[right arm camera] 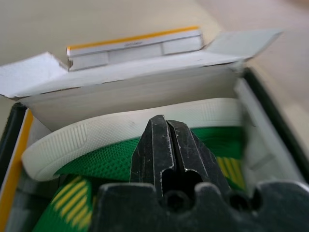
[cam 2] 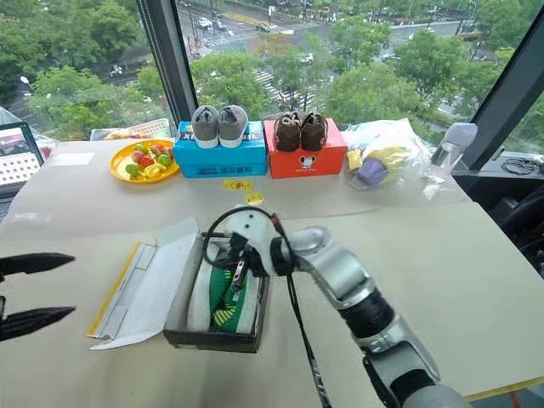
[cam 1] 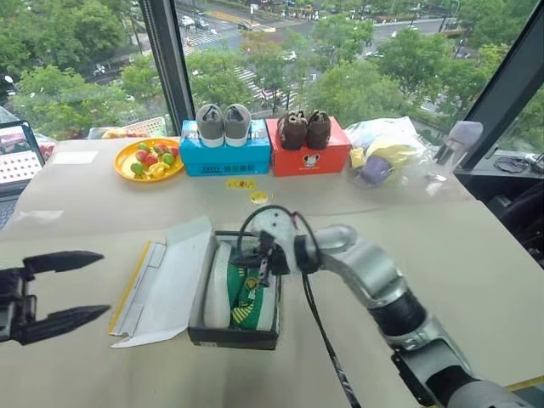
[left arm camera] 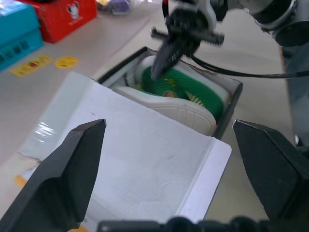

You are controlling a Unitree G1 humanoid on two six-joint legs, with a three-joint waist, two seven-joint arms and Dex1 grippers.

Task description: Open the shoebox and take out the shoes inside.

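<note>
The shoebox (cam 1: 235, 333) sat on the table (cam 1: 476, 255) directly before me, its lid (cam 1: 166, 285) thrown fully back to my left and lying white side up. The shoes (cam 1: 242, 293) lay inside the box on their sides, white soles and green uppers with yellow markings showing.

My right gripper (cam 1: 263, 265) reached in over the box from the right — its two black fingers pressed together, clenched, with the tips just above the green upper of a shoe. Whether anything was pinched between them could not be told.

My left gripper (cam 1: 61, 289) hovered over the table left of the lid, fingers spread wide and grasping nothing.

Along the far edge of the table, well apart from the open box — a yellow plate (cam 1: 150, 160) of fruit, a blue box (cam 1: 225, 153) bearing a grey pair (cam 1: 223, 125), a red box (cam 1: 308, 153) bearing a brown pair (cam 1: 305, 129), and a clear bag (cam 1: 387, 153).
</note>
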